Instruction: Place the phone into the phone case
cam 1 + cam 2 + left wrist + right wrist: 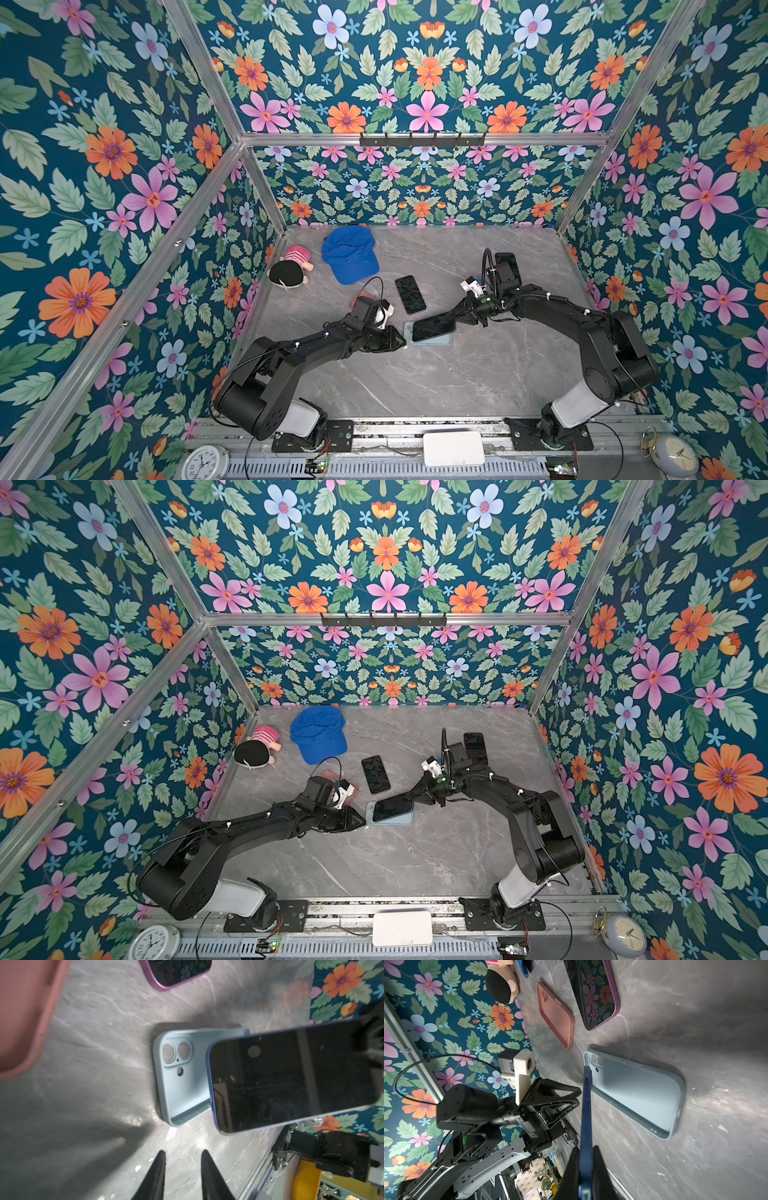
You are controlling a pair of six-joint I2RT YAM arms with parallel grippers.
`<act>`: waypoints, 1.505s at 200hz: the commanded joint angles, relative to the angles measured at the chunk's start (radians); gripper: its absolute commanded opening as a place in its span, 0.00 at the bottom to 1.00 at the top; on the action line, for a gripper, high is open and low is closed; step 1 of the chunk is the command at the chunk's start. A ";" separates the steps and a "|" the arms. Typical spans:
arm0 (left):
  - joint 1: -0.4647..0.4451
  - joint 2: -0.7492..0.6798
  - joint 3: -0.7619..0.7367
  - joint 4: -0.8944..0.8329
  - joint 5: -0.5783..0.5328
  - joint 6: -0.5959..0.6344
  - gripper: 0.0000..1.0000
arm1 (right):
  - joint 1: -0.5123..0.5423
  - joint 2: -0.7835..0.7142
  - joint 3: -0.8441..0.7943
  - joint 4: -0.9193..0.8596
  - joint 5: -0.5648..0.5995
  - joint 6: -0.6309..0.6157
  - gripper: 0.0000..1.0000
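The phone, dark-screened with a blue edge, hangs tilted just above the table, and my right gripper is shut on its right end. In the right wrist view the phone is seen edge-on between the gripper's jaws. Under it the light blue phone case lies open side up on the table, with its camera end uncovered. My left gripper stands open with nothing between its fingers, just left of the case and apart from it.
A purple-edged phone lies behind the case, and a pink case lies left of it, partly under my left wrist. A blue cap and a plush doll sit at the back left. Another dark phone lies behind my right arm.
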 commanded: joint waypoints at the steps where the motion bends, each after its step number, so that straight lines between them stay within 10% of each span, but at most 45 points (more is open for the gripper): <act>1: 0.017 0.005 -0.001 0.084 0.031 -0.050 0.38 | -0.006 -0.019 -0.053 0.170 -0.065 0.064 0.00; 135: 0.080 0.129 0.034 0.239 0.126 -0.130 0.63 | -0.035 0.128 -0.077 0.309 -0.114 0.002 0.00; 301: 0.043 0.189 0.014 0.307 0.151 -0.164 0.55 | -0.006 0.182 -0.152 0.453 -0.078 0.024 0.00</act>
